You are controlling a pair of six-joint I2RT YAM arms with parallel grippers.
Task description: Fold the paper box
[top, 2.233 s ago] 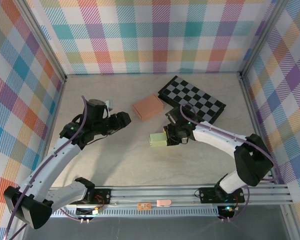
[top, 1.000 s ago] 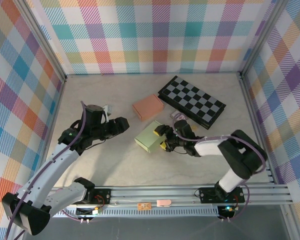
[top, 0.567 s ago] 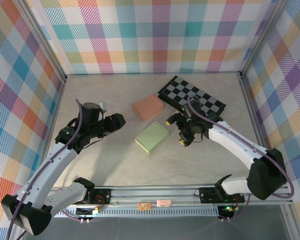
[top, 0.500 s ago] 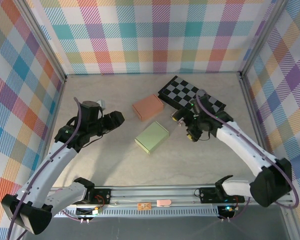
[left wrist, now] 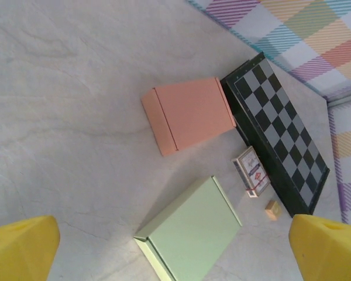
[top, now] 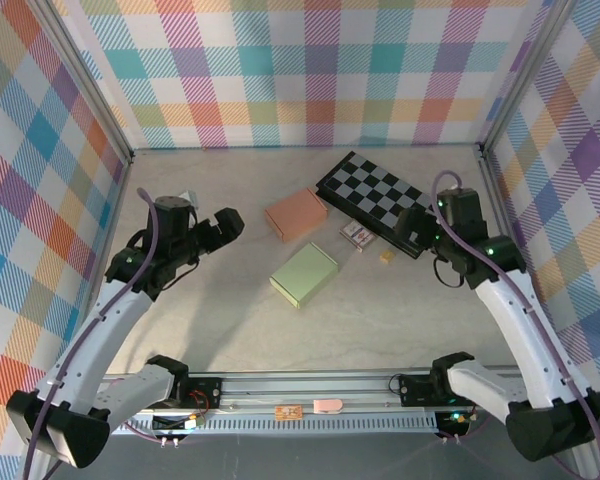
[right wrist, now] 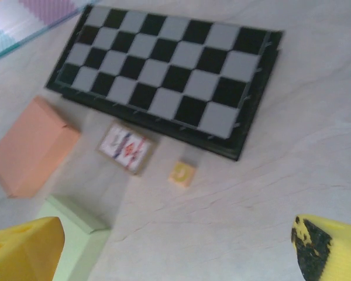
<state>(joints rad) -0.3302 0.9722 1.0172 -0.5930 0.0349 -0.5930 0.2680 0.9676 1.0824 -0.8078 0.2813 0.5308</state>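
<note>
Green paper box (top: pixel 304 275) lies closed on the worktop (top: pixel 230 320). Left gripper (top: pixel 223 226) and right gripper (top: pixel 410 230) stand spread, empty. Card packet (right wrist: pixel 127 146) print is too blurred to read.

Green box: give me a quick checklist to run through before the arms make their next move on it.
1. Left claw open, holding nothing: ok.
2. Right claw open, holding nothing: ok.
3. Green box lying flat on the table, apart from both claws: ok.
4. Green box lid down: ok. Flaps fully tucked: cannot tell.
5. Pink box, card pack and small block not touching the green box: ok.
</note>
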